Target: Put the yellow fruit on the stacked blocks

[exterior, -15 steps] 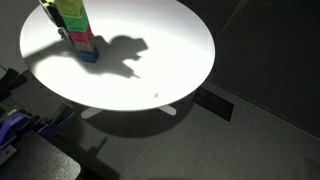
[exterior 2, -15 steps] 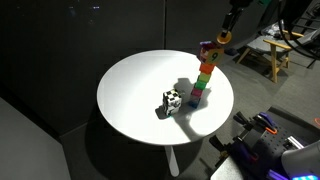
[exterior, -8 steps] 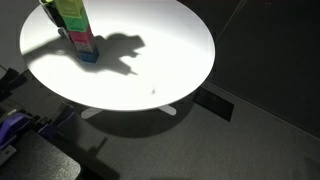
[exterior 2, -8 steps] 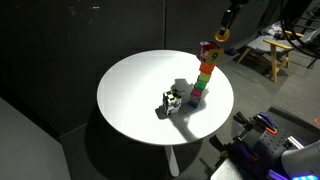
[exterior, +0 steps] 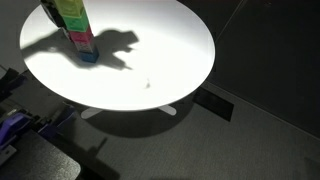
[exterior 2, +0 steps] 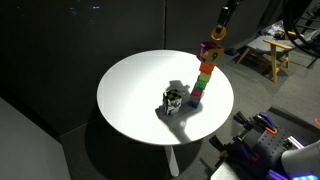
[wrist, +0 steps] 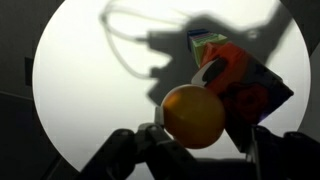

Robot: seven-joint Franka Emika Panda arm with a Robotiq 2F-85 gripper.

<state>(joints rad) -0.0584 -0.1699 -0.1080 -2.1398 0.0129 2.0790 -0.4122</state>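
Note:
The stacked blocks [exterior 2: 205, 75] stand as one tall tower near the edge of a round white table [exterior 2: 130, 100]. In an exterior view [exterior: 76, 28] yellow-green blocks sit above a pink one and a blue base, with the top cut off. My gripper [exterior 2: 220, 24] hangs just above and beside the tower's top, shut on the yellow fruit [exterior 2: 217, 33]. In the wrist view the round orange-yellow fruit [wrist: 193, 115] sits in my gripper [wrist: 204, 133], with the tower's top [wrist: 240, 85] right beside it, below.
A small black-and-white object [exterior 2: 172, 99] lies on the table next to the tower's base. A wooden chair [exterior 2: 262, 55] stands beyond the table. Purple equipment sits on a dark bench by the table [exterior 2: 265, 140] [exterior: 12, 130].
The gripper with the fruit has shifted sideways toward the tower's top and slightly up. Its shadow on the table has slid toward the tower.

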